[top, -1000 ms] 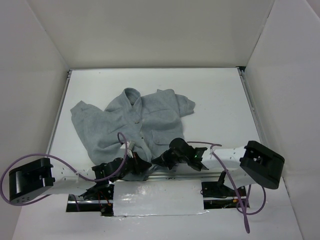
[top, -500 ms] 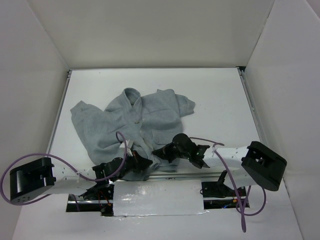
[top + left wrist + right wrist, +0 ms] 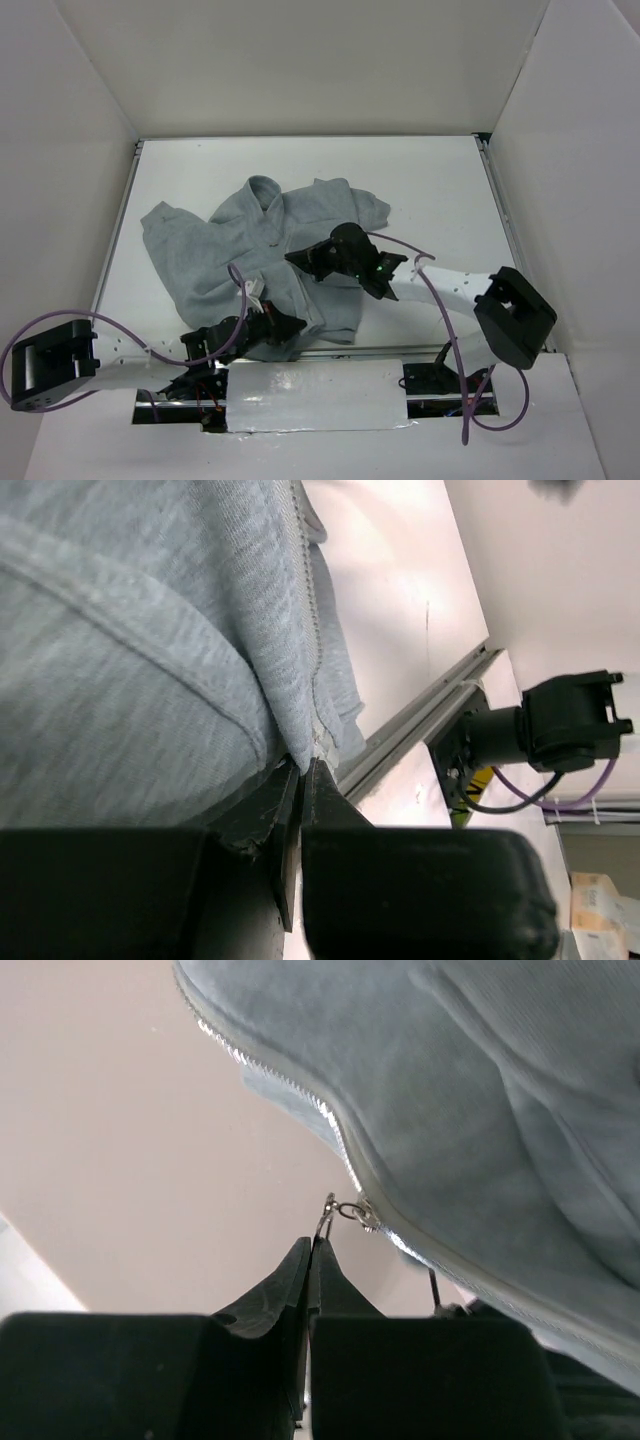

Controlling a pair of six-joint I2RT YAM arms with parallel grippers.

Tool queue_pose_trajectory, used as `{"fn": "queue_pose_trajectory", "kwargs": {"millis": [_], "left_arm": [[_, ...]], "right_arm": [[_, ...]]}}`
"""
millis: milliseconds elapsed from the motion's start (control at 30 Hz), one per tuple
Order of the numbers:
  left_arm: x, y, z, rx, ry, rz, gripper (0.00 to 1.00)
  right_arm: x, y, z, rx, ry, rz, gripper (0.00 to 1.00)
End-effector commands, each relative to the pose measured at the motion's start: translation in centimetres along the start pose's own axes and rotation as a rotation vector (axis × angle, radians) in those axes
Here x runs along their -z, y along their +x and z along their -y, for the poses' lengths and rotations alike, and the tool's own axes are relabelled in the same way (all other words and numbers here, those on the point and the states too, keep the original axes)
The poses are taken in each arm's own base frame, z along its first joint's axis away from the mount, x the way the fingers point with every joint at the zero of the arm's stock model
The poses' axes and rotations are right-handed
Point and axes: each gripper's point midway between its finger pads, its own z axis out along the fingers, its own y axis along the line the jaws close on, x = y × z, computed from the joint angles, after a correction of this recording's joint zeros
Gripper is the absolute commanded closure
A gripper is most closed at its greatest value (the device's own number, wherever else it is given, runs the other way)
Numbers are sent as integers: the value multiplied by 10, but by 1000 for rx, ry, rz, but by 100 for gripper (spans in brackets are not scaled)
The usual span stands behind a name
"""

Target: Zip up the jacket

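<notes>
The light-grey jacket (image 3: 250,240) lies on the white table, collar toward the far wall. My left gripper (image 3: 290,323) is shut on its bottom hem at the foot of the zipper (image 3: 312,620); in the left wrist view the fingertips (image 3: 322,778) pinch the fabric there. My right gripper (image 3: 296,257) hovers over the middle of the jacket's front. Its jaws are shut on the small metal zipper pull (image 3: 326,1218), which hangs from the slider on the fleece (image 3: 480,1100) lifted above the table. My left gripper (image 3: 304,767) shows a slight gap, my right gripper (image 3: 312,1244) none.
White walls enclose the table on three sides. A metal rail (image 3: 330,350) runs along the near edge, with a silver taped panel (image 3: 315,395) in front of it. Purple cables (image 3: 440,300) loop from both arms. The right arm's elbow (image 3: 512,318) sits at the right.
My right gripper has travelled away from the near edge, from beside the hem to mid-jacket, carrying the zipper pull. The lower front now lies closed. The left gripper has stayed at the hem.
</notes>
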Motion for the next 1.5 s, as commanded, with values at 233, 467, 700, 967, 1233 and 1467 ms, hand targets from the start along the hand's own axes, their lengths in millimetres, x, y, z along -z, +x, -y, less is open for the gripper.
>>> {"fn": "queue_pose_trajectory", "kwargs": {"millis": [233, 467, 700, 967, 1233, 1467], "left_arm": [[48, 68, -85, -103, -126, -234, 100], [47, 71, -84, -119, -147, -253, 100], [45, 77, -80, -144, -170, -284, 100], [42, 88, -83, -201, -247, -330, 100], [29, 94, -64, -222, -241, -353, 100], [32, 92, -67, -198, -250, -338, 100]], "right_arm": [[-53, -70, -141, 70, -246, 207, 100], [-68, -123, -202, 92, -352, 268, 100], [-55, -164, -265, 110, -458, 288, 100], [-17, -190, -327, 81, -566, 305, 100], [19, -229, -371, 56, -650, 352, 100], [62, -250, -425, 130, -718, 441, 100]]}}
